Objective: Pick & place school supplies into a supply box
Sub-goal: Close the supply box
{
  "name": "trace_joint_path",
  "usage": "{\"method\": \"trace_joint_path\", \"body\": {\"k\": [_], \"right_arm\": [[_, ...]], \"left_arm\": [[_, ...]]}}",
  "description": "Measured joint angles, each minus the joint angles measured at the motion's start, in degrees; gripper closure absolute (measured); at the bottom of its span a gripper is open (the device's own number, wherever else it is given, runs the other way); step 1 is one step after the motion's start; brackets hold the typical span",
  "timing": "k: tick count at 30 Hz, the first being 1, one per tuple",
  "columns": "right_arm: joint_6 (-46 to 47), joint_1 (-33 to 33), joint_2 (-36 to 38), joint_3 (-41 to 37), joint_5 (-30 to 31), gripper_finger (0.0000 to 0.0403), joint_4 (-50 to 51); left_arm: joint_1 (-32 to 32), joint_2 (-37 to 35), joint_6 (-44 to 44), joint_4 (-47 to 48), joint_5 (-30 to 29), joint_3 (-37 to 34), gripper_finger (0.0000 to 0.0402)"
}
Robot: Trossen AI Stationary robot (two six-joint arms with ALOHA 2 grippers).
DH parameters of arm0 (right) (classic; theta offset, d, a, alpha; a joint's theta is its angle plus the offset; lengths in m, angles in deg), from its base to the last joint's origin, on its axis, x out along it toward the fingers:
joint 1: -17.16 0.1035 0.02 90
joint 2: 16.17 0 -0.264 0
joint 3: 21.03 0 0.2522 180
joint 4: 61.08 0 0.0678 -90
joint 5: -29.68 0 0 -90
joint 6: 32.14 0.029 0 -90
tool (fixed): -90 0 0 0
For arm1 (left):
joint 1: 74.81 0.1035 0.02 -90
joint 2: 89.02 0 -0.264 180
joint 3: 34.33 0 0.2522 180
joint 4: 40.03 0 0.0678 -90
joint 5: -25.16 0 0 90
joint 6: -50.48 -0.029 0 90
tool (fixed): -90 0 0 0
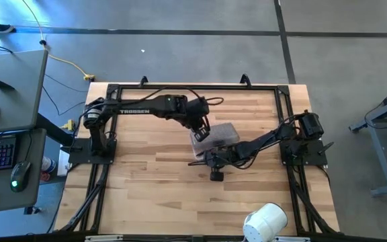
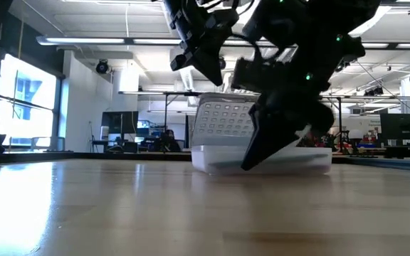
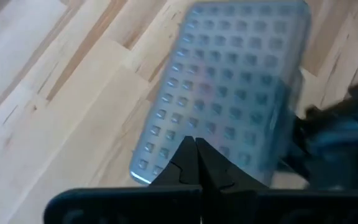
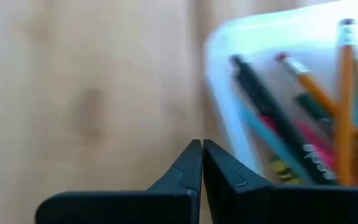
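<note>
— Nearest item first, please.

— Bare wooden counter [image 2: 119,213] fills my low view's foreground. Behind it, one supply box [image 2: 219,158], clear, near the counter's middle, its ribbed lid [image 2: 223,119] raised upright at the hinge.

— Contents?

— School supplies [image 4: 303,134]: pens and pencils lying slantwise inside the box; I count a black one, an orange one, a pink-red one and a yellow one (the rest blur together).

— Left arm?

— Left end effector [image 3: 196,158] hangs over the lid, fingers clenched together, nothing between them. From overhead I see it [image 1: 201,132] at the box's far-left edge.

— Right arm?

— Right end effector [image 4: 202,163] is low, just beside the box's near rim, over bare wood. Fingers pressed tip to tip, grasping nothing. Overhead it [image 1: 215,173] sits at the front of the box; in my low view its dark bulk covers part of the box wall.

— Anything else on the counter?

— One fat white roll [image 1: 265,221], well apart, at the front right edge.
</note>
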Motion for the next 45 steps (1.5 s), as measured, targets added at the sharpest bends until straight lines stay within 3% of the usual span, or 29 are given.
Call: {"method": "trace_joint_path", "body": {"k": [6,11,19,21,26,35,41,45], "right_arm": [[4.91,1.94,1.1,0.05,-13.04,0.0403,-3.53],[4.85,3.66,1.47,0.12,-20.12,0.0402,-8.5],[1.6,4.36,2.53,0.25,-40.68,0.0403,-19.0],[0.45,4.66,2.53,0.25,-40.52,0.0403,-19.96],[-1.51,6.89,2.53,0.25,-31.88,0.0403,-19.07],[2.38,9.18,2.53,0.25,-40.51,0.0403,-19.32],[2.3,9.16,2.53,0.25,-40.63,0.0403,-19.32],[-1.45,9.59,2.53,0.25,-42.41,0.0403,-18.84]], "left_arm": [[-0.23,0.0,0.91,0.0,-1.32,0.02,0.0368],[-0.19,0.0,1.16,-0.02,-2.12,0.02,0.0383],[-1.14,0.0,1.16,0.0,-2.77,0.02,0.0367],[-1.46,0.0,1.25,0.0,-3.53,0.02,0.0367],[-2.96,0.0,2.83,0.04,-6.77,0.02,0.0387],[-6.76,0.0,2.82,-2.41,-8.13,0.11,0.0368],[-7.79,0.64,3.11,-2.91,-8.28,0.12,0.039],[-7.77,0.55,3.42,-3.24,-10.06,0.13,0.0374]]}}
